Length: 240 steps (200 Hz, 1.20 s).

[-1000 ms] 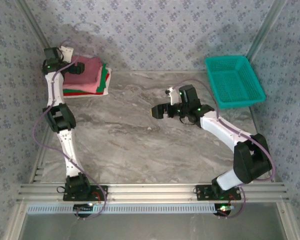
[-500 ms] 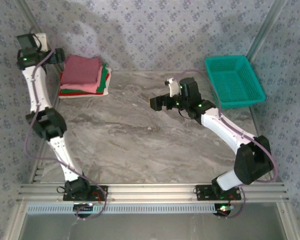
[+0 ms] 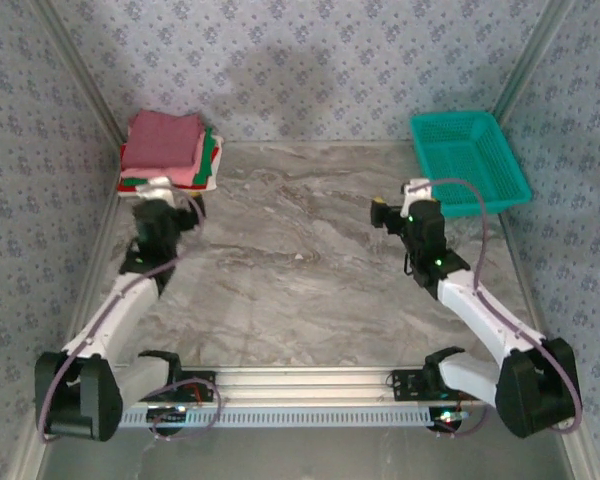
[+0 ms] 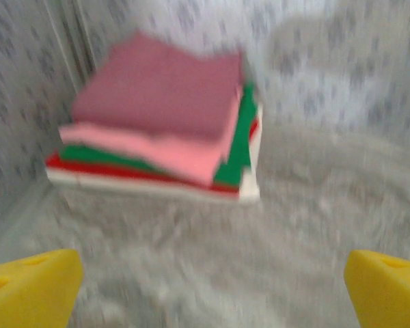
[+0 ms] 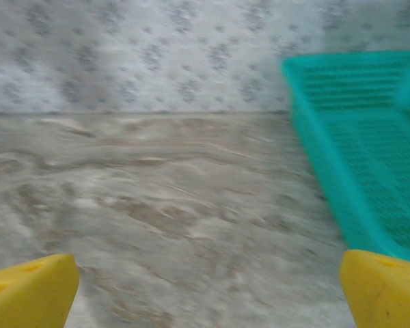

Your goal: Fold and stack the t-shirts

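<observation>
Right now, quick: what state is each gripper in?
Left gripper: open, holding nothing.
Right gripper: open, holding nothing.

A teal mesh basket [image 3: 470, 160] sits in the far right corner of the table [image 3: 300, 270], near the back wall and just beside the right wall. It is tilted slightly off square. The table top is grey with marbled streaks. Pale walls [image 3: 310, 60] with a small repeating print close it in on three sides, and metal rails [image 3: 300, 382] run along the near edge.
</observation>
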Each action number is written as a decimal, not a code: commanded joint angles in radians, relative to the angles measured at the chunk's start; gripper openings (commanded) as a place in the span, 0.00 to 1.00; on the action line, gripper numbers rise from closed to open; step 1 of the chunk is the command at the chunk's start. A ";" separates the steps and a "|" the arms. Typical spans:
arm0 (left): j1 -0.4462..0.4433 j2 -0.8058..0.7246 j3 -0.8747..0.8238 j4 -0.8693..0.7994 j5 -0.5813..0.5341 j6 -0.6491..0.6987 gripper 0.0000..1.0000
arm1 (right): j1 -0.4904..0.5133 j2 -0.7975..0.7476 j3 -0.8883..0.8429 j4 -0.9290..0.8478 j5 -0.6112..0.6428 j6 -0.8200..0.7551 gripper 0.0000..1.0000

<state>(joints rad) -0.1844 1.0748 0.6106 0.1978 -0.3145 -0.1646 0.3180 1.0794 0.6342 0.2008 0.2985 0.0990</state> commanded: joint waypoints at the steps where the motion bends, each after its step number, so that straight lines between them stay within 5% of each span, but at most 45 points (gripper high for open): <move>1: -0.019 -0.048 -0.098 0.163 -0.255 -0.015 0.98 | -0.030 -0.067 -0.133 0.102 0.155 -0.071 1.00; 23: -0.009 -0.001 -0.171 0.188 -0.353 0.010 0.98 | -0.098 -0.086 -0.227 0.125 0.123 -0.023 1.00; 78: 0.043 0.310 -0.204 0.509 -0.204 0.131 0.98 | -0.243 0.059 -0.337 0.301 0.060 0.003 1.00; 130: 0.142 0.397 -0.189 0.551 -0.010 0.099 0.98 | -0.314 0.254 -0.293 0.533 -0.090 -0.099 1.00; 161: 0.146 0.469 -0.367 0.961 0.104 0.149 0.98 | -0.320 0.356 -0.347 0.738 -0.158 -0.114 1.00; 181: 0.157 0.448 -0.355 0.904 0.157 0.151 0.98 | -0.319 0.399 -0.384 0.834 -0.210 -0.136 1.00; 212: 0.183 0.457 -0.205 0.624 0.252 0.158 0.98 | -0.339 0.446 -0.240 0.598 -0.261 -0.125 1.00; 240: 0.211 0.459 -0.199 0.621 0.270 0.128 0.98 | -0.341 0.443 -0.248 0.623 -0.240 -0.122 1.00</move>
<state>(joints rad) 0.0093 1.5299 0.3981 0.8677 -0.0998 -0.0204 -0.0288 1.5234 0.3683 0.8452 0.0578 -0.0162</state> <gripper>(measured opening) 0.980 0.998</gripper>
